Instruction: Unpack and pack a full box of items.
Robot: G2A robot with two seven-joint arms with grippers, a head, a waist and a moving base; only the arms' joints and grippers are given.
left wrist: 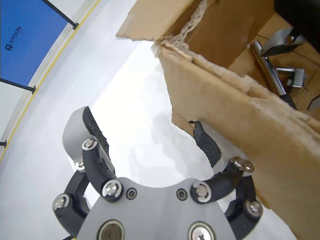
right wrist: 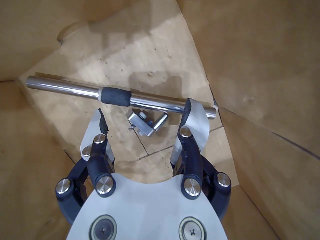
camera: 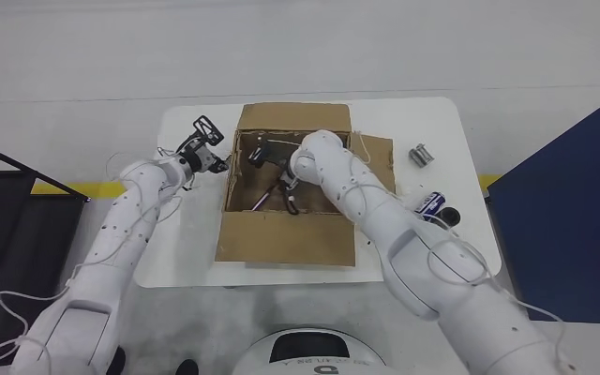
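Note:
An open cardboard box [camera: 286,239] stands in the middle of the white table [camera: 403,117]. On its floor lie a shiny metal rod [right wrist: 70,88] with a black band and a small metal block [right wrist: 147,124]. My right gripper [right wrist: 145,112] hangs open inside the box [right wrist: 250,51], just above the block, with one fingertip over the rod's end. In the top view the right gripper [camera: 270,178] is low in the box. My left gripper [left wrist: 142,118] stands open and empty outside the box's torn left corner [left wrist: 237,116], one finger close to the cardboard. The left gripper [camera: 202,141] is over the table.
On the table right of the box lie a small metal cylinder part [camera: 419,155], a blue and white item [camera: 431,203] and a black ring [camera: 451,217]. The box flaps are spread outward. Bare tabletop lies left of the box.

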